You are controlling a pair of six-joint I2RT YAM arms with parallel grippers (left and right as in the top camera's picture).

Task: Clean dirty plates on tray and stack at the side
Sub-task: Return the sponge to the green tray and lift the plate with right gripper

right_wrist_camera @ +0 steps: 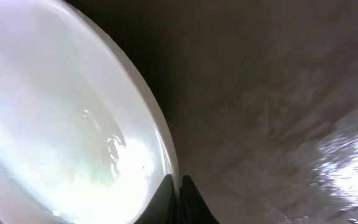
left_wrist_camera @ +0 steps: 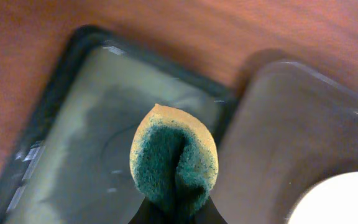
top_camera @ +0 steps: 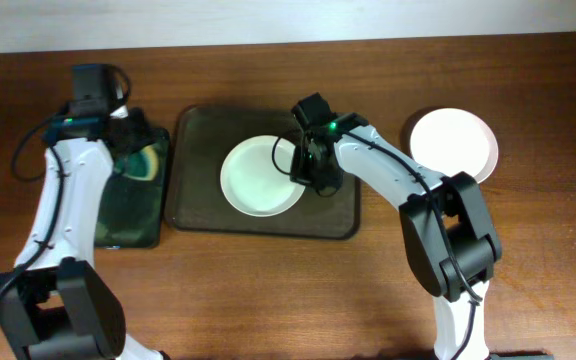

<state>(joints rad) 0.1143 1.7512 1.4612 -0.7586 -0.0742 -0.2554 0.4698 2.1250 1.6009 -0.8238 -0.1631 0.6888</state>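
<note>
While the left claw (left_wrist_camera: 175, 210) clamps a yellow-and-green sponge (left_wrist_camera: 174, 158), the right claw (right_wrist_camera: 178, 188) pinches the rim of a round white plate (top_camera: 256, 180) on the brown tray (top_camera: 194, 205). A second white plate (top_camera: 453, 143) rests on the wooden counter (top_camera: 268, 295).

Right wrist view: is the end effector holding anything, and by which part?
Yes: the right end effector pinches the white plate on the brown tray by its rim.
</note>
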